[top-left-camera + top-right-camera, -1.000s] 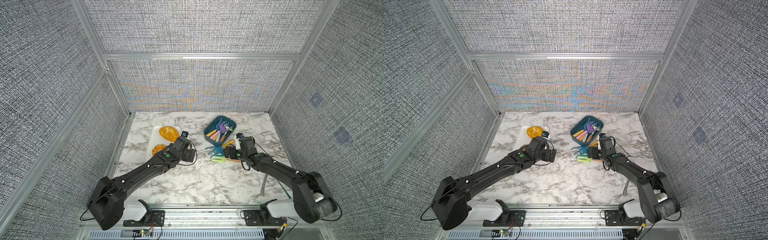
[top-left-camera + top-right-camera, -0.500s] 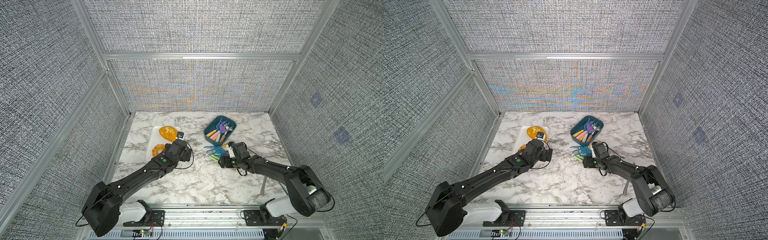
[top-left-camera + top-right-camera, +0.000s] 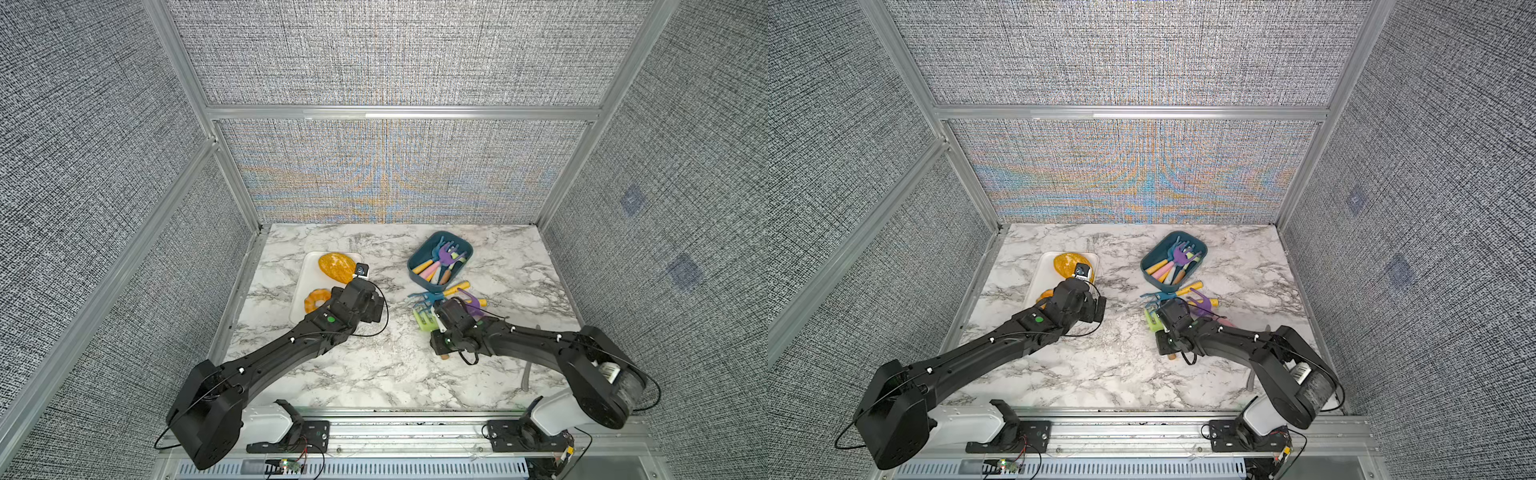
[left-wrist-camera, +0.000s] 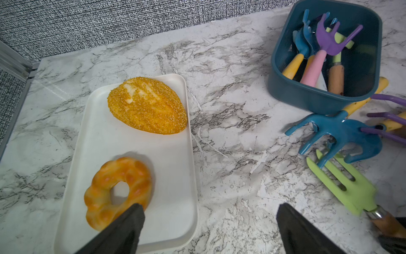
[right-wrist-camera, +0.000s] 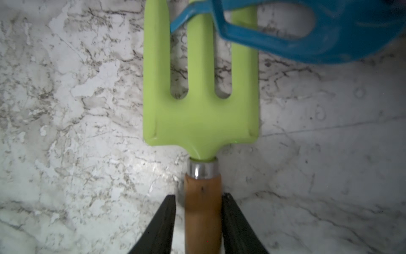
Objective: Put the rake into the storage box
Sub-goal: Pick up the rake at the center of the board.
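A green rake [image 5: 200, 116] with three flat tines and a wooden handle lies on the marble [image 3: 424, 322], in front of the storage box. My right gripper [image 5: 198, 196] is closing on its handle just behind the metal collar. A blue rake [image 5: 329, 44] lies across the green tines. The storage box [image 3: 419, 274], a dark teal tub, stands at the back right and holds several toy tools [image 4: 327, 41]. My left gripper [image 4: 208, 205] is open and empty, hovering over the near corner of the white tray [image 4: 171, 176].
A blue rake [image 3: 428, 297] and a purple rake [image 3: 469, 301] with yellow handles lie between the box and my right gripper. The white tray [image 3: 305, 291] at the left holds a seeded bun [image 3: 336, 266] and a doughnut [image 3: 316, 300]. Fabric walls enclose the table.
My right arm has swung toward the near left, lined up along the green rake's handle, and its jaws are closing in on it. The left arm has drawn back slightly.
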{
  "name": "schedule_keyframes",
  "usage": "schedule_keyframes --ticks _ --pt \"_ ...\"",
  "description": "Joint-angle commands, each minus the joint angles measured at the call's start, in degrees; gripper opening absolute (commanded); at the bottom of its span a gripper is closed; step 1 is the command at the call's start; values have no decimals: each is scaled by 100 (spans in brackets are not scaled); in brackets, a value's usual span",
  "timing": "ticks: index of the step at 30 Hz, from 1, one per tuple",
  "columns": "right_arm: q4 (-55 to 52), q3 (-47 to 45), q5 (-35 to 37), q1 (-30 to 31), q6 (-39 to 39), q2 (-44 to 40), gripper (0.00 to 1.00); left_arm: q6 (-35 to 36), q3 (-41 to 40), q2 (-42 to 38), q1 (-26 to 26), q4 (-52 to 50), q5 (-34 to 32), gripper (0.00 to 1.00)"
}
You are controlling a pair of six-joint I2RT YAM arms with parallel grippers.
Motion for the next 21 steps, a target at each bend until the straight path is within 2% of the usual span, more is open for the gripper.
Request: schedule_keyframes --ticks 1,2,6,10,16,21 --pt "-713 220 676 219 39 366 40 0 33 26 7 73 -58 99" --pt "-796 306 780 288 41 456 39 5 33 26 7 70 -76 99" --pt "-1010 677 944 537 -32 574 21 3 29 13 7 77 -131 99" --pt "-989 828 559 800 -217 423 0 -38 -22 -55 7 70 -334 99" --pt "-579 859 -563 878 -352 -82 0 -198 -365 -627 7 194 -948 99" --pt "-36 766 -1656 513 -176 -573 0 -245 -626 -1114 7 311 -1207 99"
